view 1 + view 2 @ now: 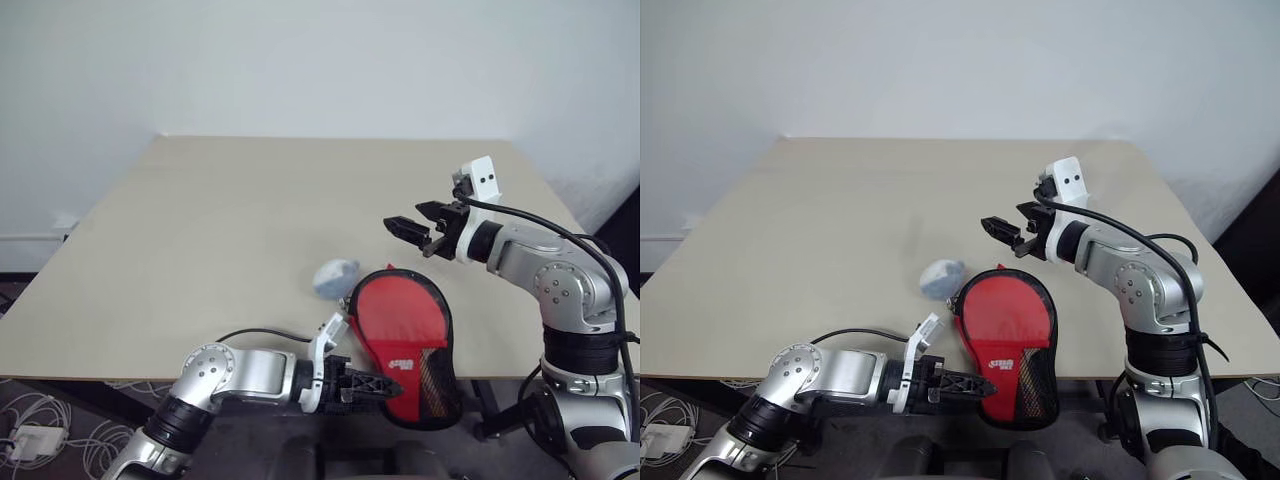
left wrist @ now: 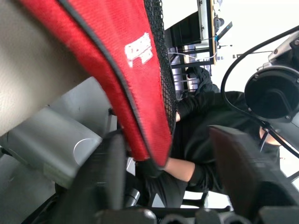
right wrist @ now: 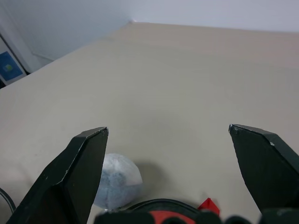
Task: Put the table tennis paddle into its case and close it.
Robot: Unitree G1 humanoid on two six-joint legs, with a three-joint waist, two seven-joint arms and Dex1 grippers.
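From the head views, the case (image 1: 405,340) lies on the near edge of the counter (image 1: 250,220), its round end toward the far wall and its dark mesh narrow end hanging past the edge toward the robot, so its long axis runs near to far. That overhang probably keeps the narrow end reachable from below and from the side. The left hand (image 1: 385,385) sits at the case's narrow end on its left side, fingers pointing across toward it. The right hand (image 1: 410,228) hovers above the counter beyond the case's round end, fingers spread and empty. A grey-blue lump (image 1: 335,277) rests just left of the round end. The paddle itself cannot be seen; it is likely inside.

In the left wrist view, the two fingers (image 2: 100,177) stand apart with the case's black-edged rim between them, not pinched.

In the right wrist view, the wide-apart fingers (image 3: 77,172) frame bare counter beyond the case.
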